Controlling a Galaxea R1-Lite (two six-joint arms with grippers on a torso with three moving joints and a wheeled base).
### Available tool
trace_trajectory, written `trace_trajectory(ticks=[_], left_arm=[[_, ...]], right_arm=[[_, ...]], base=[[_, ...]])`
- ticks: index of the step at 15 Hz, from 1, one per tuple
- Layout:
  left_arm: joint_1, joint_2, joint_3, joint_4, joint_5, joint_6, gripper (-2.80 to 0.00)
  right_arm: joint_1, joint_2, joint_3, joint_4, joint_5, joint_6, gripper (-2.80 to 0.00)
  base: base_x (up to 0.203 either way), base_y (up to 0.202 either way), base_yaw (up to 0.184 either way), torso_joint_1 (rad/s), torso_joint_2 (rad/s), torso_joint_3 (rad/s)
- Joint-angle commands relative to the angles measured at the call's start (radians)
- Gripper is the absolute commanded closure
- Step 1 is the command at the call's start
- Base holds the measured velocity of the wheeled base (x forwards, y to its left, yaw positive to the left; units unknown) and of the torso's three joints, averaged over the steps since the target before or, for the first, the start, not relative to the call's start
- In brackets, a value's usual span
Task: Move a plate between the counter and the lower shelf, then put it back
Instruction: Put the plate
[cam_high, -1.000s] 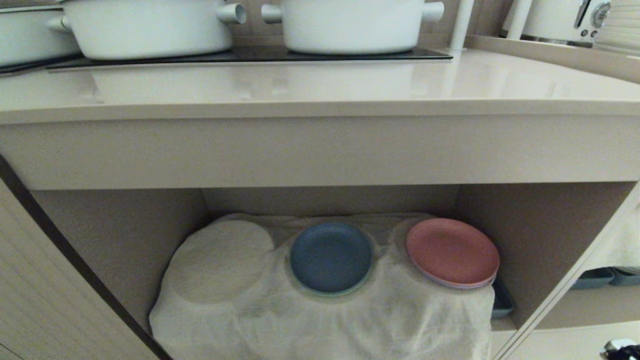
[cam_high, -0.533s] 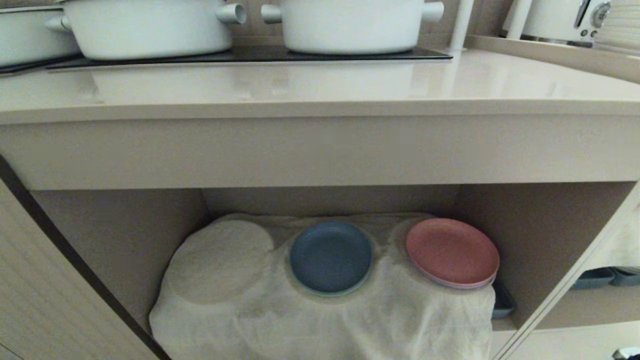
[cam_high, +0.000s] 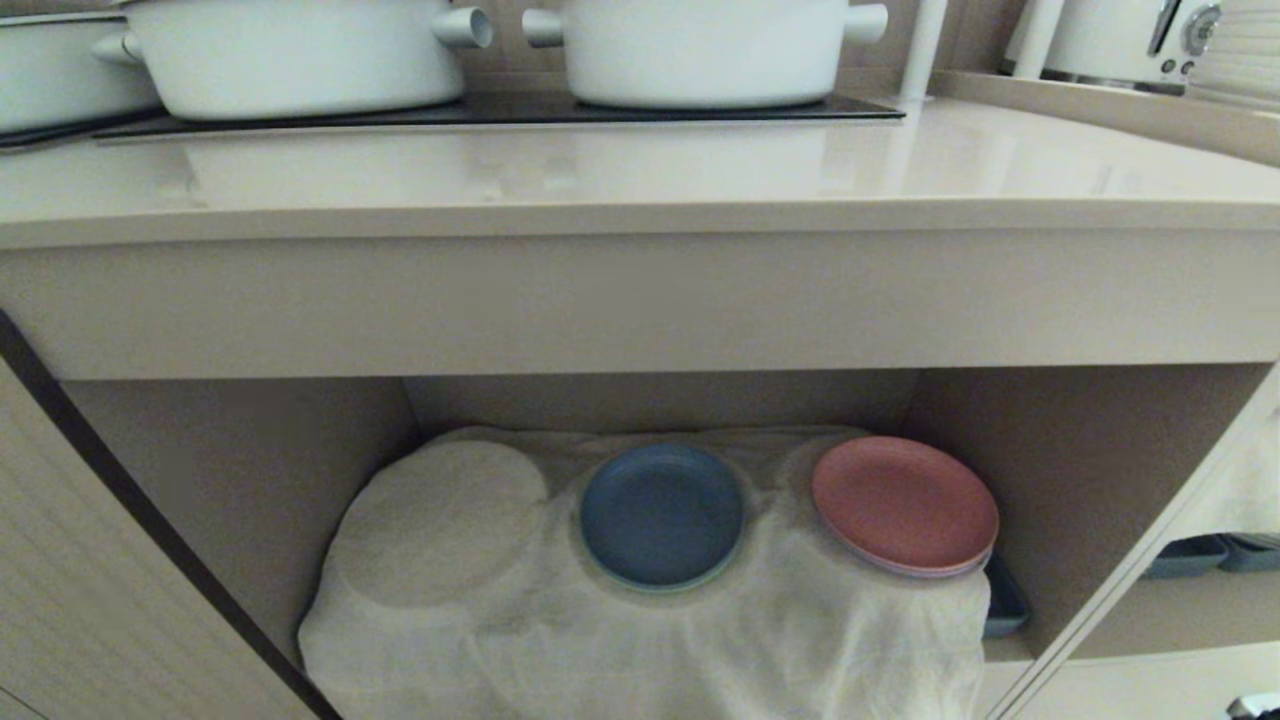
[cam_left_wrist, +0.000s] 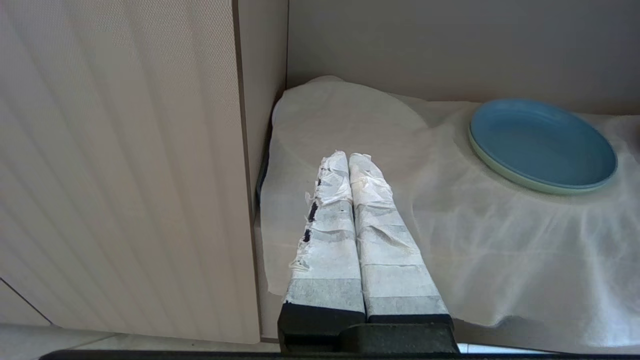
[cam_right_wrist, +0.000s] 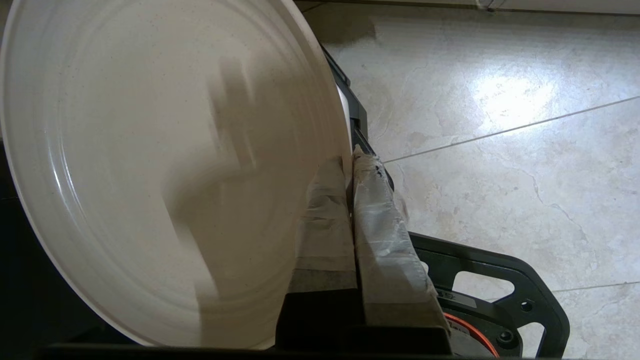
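Observation:
The cream plate (cam_right_wrist: 150, 175) hangs on edge over the tiled floor, and my right gripper (cam_right_wrist: 350, 160) is shut on its rim. In the head view the plate is out of sight; only a sliver of the right arm (cam_high: 1258, 707) shows at the bottom right corner. The counter (cam_high: 640, 170) runs across the top, with the lower shelf (cam_high: 700, 640) and its wrinkly cloth below it. My left gripper (cam_left_wrist: 348, 156) is shut and empty, parked in front of the shelf's left end, above the cloth (cam_left_wrist: 500, 240).
A blue plate (cam_high: 662, 515) lies mid-shelf and a pink plate (cam_high: 905, 503) to its right. A round bump (cam_high: 440, 520) lies under the cloth at left. Two white pots (cam_high: 700, 45) stand on the black hob at the counter's back. A ribbed cabinet panel (cam_left_wrist: 120, 175) flanks the shelf's left.
The bit of the right arm at the head view's bottom right corner has slipped lower and nearly out of the picture. Shelf, plates and counter are unchanged.

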Motion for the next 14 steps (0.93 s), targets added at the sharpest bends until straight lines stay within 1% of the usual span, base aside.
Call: trace_trajectory(ticks=[1, 7, 10, 12, 14], left_arm=[[0.000, 0.000, 0.001, 0.000, 0.001, -0.001, 0.00], [0.000, 0.000, 0.000, 0.000, 0.001, -0.001, 0.00], [0.000, 0.000, -0.001, 0.000, 0.001, -0.001, 0.00], [0.000, 0.000, 0.000, 0.000, 0.001, -0.001, 0.00], [0.000, 0.000, 0.001, 0.000, 0.001, -0.001, 0.00]], right_arm=[[0.002, 0.003, 0.000, 0.001, 0.001, 0.001, 0.00], [0.002, 0.003, 0.000, 0.000, 0.001, 0.001, 0.00], [0.004, 0.005, 0.000, 0.000, 0.004, 0.001, 0.00], [0.004, 0.005, 0.001, 0.000, 0.004, 0.001, 0.00], [0.005, 0.005, 0.001, 0.000, 0.004, 0.000, 0.00]], base=[[0.000, 0.000, 0.000, 0.000, 0.00, 0.000], [0.000, 0.000, 0.000, 0.000, 0.00, 0.000], [0.000, 0.000, 0.000, 0.148, -0.06, -0.093], [0.000, 0.000, 0.000, 0.239, -0.35, -0.251], [0.000, 0.000, 0.000, 0.201, -0.67, -0.214]])
